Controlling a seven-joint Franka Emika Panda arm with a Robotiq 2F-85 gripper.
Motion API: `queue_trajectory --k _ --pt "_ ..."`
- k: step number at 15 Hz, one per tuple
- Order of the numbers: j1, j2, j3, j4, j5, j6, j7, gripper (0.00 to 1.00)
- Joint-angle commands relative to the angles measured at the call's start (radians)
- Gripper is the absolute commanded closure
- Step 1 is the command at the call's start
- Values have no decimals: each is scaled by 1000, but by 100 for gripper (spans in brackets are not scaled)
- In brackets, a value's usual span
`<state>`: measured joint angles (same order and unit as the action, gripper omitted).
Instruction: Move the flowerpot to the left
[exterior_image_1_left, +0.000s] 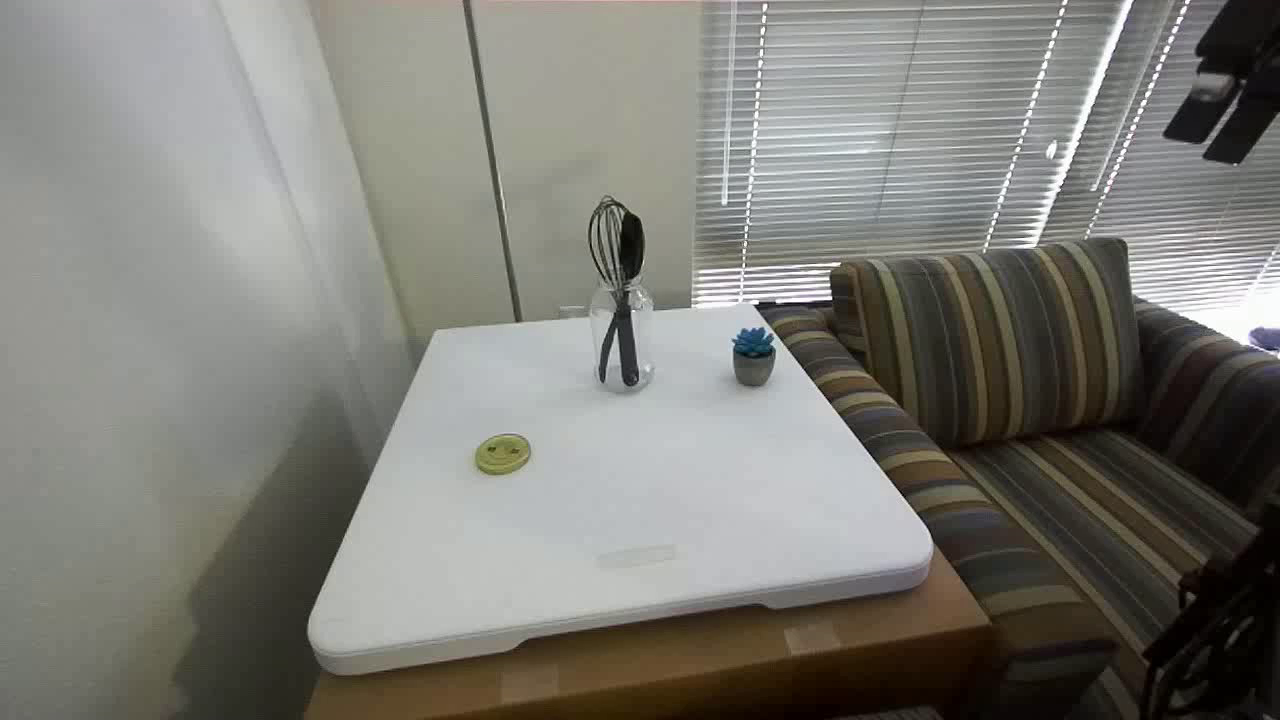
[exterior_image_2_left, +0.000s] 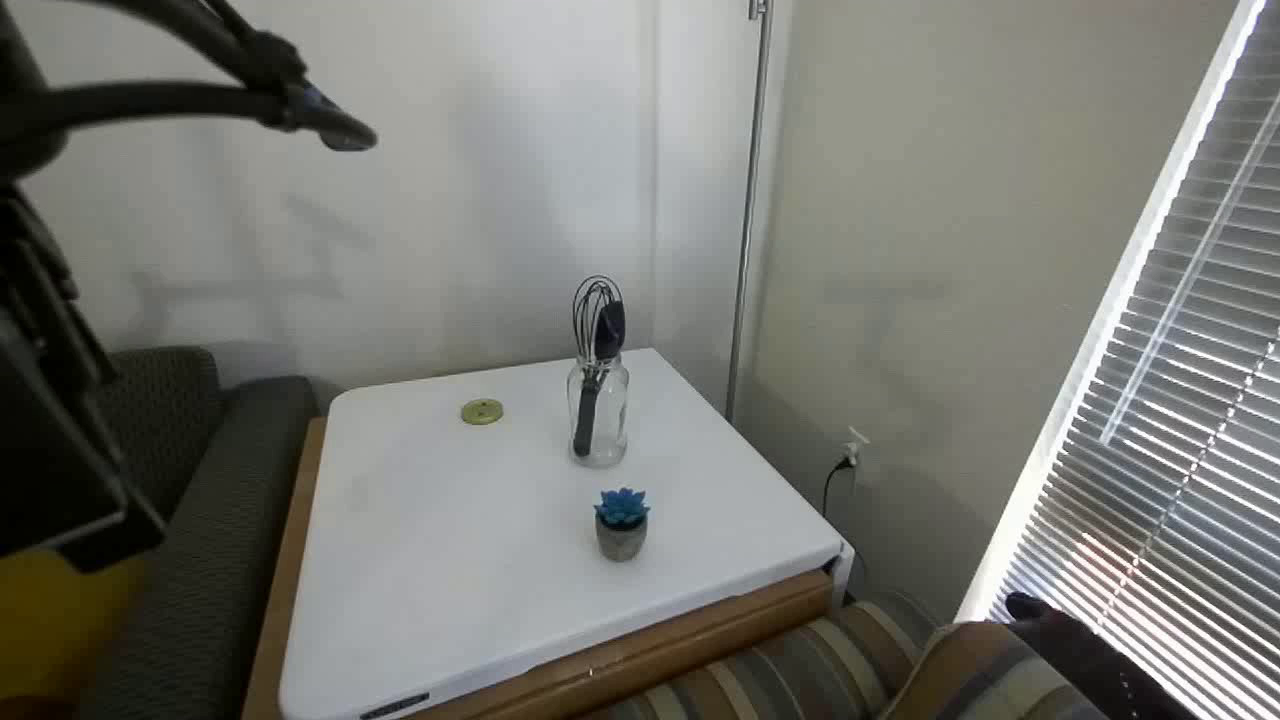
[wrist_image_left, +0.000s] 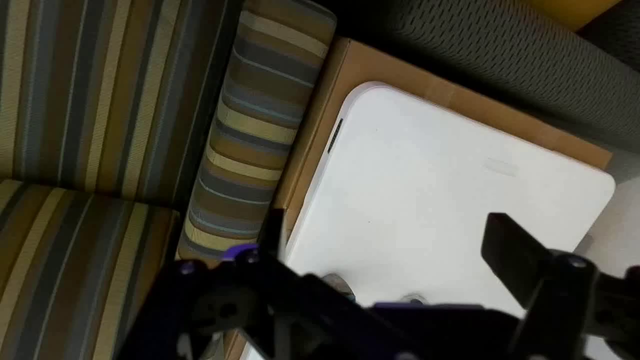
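The flowerpot, a small grey pot with a blue succulent top, stands upright on the white table. It is near the table's right edge in an exterior view and nearer the camera in an exterior view. In the wrist view only a bit of the flowerpot shows; the gripper's body hides the rest. My gripper is open, its fingers wide apart with nothing between them. In an exterior view the gripper hangs high at the upper right, well apart from the flowerpot.
A glass jar with a whisk and a dark utensil stands beside the flowerpot. A yellow-green disc lies on the white table. A striped sofa borders the table; walls and window blinds stand behind.
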<state>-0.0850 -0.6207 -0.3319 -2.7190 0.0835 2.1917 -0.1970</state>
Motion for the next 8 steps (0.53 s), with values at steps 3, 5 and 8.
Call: queue_trajectory --k 3,5,8 --pt "-26 5 25 2 19 -4 -15 0" --pt "-26 5 25 2 19 -4 -15 0" --pt "-30 1 34 -1 11 9 -8 0"
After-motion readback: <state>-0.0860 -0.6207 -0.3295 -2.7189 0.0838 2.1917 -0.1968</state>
